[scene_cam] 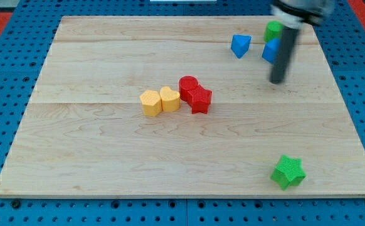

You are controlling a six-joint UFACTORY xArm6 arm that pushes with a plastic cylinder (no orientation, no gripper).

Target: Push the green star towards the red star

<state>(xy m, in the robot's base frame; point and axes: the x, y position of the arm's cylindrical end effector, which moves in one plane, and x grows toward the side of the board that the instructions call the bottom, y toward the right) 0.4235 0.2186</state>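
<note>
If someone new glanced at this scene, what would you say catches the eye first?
Probably the tight cluster at the board's middle: red star and red cylinder beside two yellow blocks. Next, the green star alone near the view's bottom right, far from my tip, which is near the blue blocks at top right.

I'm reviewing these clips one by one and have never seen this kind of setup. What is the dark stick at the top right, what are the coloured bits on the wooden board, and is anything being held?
There is only one picture, from a single camera looking down at a slant on a wooden board. The dark stick is the end of a robot arm: a plain rod with no pincer, so nothing is held. It only pushes things with my tip.

On the board lie small blocks. In the middle sit a red star, a red round block and two yellow blocks, bunched together. Near the view's top right are a blue block, another blue block and a green block, both partly hidden by the rod. The green star lies alone at the view's bottom right, far below my tip.
</note>
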